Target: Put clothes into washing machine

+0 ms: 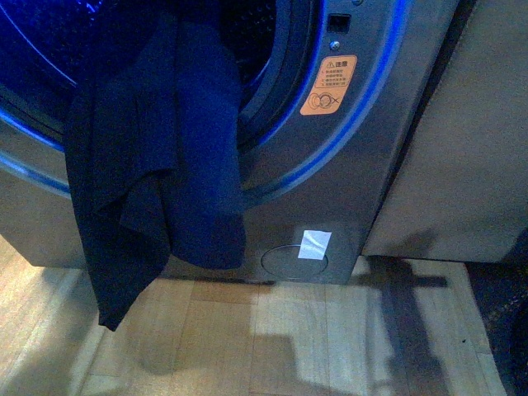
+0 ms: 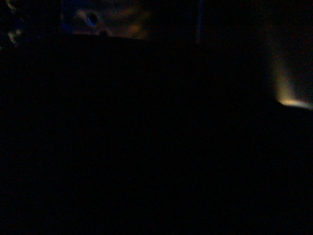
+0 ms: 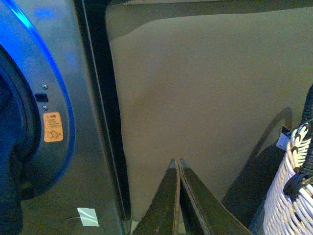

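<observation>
clothes: dark navy garment (image 1: 157,157), upper end inside the port, the rest draped over the lower rim and hanging down the front panel; lowest corner reaches close to the floor (image 1: 330,338)
washing machine: grey metallic front-loader (image 1: 363,124), port open, blue glow along the rim ring
orange sticker: on the front panel just beside the port on the right (image 1: 328,85); warning triangle on top, lines of Chinese text, crossed-out pictogram below; the small lines are too small to read
white label: small slanted rectangle (image 1: 314,244) stuck on the round cap (image 1: 280,262) low on the front panel; washed out, no writing readable
brand: none legible
right gripper: (image 3: 177,164) fingers pressed together, nothing between them; pointed at the beige panel (image 3: 205,98) next to the machine, well apart from the garment
basket: white woven (image 3: 288,196), dark handle, small tag on its rim, writing unreadable
left wrist view: dark, left gripper's state cannot be told
</observation>
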Controlling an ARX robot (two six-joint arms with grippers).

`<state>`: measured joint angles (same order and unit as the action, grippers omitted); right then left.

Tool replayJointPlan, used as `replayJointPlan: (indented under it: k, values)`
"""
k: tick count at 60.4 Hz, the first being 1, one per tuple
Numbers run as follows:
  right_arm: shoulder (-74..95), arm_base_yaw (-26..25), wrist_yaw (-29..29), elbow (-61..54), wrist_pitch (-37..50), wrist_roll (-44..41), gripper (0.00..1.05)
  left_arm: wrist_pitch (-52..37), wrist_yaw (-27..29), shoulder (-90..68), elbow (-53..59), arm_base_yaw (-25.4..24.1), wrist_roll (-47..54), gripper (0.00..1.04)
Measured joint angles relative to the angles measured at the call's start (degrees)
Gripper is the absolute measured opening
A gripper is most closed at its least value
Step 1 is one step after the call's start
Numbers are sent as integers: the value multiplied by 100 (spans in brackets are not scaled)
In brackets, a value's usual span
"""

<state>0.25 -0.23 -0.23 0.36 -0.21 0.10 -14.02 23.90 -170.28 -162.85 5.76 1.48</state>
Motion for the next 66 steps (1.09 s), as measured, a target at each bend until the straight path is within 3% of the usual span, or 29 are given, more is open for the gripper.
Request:
replayJointPlan:
  k: [4, 7, 13, 26, 39, 66]
  values:
    - [0, 0, 0, 0, 0, 0, 2, 13, -136, 22, -35, -4, -59, 6]
    - [0, 0, 0, 0, 0, 0, 2, 28, -514, 254, 321, -7, -107, 13]
    - [0, 0, 0, 0, 0, 0, 2, -214, -1062, 922, 1602, -4, -219, 29]
    - [0, 0, 0, 0, 0, 0, 2, -669, -1473, 1996, 4107, 57, -282, 65]
    - [0, 0, 0, 0, 0, 0, 2, -1141, -1825, 2752, 5921, 74, -269, 98]
    - [0, 0, 0, 0, 0, 0, 2, -2347, -2673, 5147, 9567, 46, -278, 98]
